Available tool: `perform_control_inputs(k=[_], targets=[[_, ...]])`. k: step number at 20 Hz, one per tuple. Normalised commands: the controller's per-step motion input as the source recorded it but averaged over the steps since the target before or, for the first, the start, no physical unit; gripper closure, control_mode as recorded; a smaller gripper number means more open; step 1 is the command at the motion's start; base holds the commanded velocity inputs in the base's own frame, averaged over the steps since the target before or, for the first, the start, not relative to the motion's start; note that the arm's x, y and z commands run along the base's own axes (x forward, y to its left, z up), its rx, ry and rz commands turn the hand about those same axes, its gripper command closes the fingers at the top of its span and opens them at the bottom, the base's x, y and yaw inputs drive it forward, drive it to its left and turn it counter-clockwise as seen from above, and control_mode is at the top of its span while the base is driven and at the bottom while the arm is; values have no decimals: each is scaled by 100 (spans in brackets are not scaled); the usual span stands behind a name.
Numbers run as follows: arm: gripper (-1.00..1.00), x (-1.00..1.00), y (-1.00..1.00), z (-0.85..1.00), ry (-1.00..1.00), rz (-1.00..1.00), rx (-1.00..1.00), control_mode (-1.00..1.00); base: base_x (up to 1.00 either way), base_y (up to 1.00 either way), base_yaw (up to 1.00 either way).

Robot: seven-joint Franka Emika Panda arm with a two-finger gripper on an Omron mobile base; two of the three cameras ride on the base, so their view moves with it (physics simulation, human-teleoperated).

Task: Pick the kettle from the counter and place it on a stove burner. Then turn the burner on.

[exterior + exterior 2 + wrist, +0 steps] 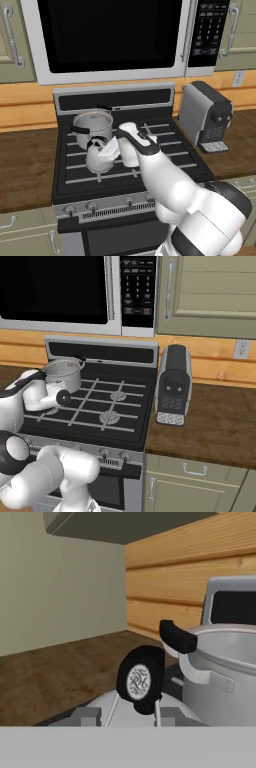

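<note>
The kettle (100, 156), small, rounded and silvery with a black arched handle, sits upright over the stove's front-left grate bars, just before the steel pot. A round grey stove burner (109, 417) lies at front right. The counter (25, 165), dark brown wood grain, flanks the stove.

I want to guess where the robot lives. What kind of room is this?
It looks like a kitchen. There is a stove with light grey grates and knobs, a microwave hanging above it, and a coffee machine standing on the wooden counter beside the stove.
</note>
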Motion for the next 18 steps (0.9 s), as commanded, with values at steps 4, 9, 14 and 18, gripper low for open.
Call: perform_control_inputs(k=[4,9,14,18], targets=[[100,20,17,-22,0,-1,-3,-100,0,0,0],[100,24,13,-17,0,-2,-2,-100,0,0,0],[100,30,11,-18,0,-2,-1,-100,0,0,0],[100,30,12,-22,0,-1,-2,-100,0,0,0]])
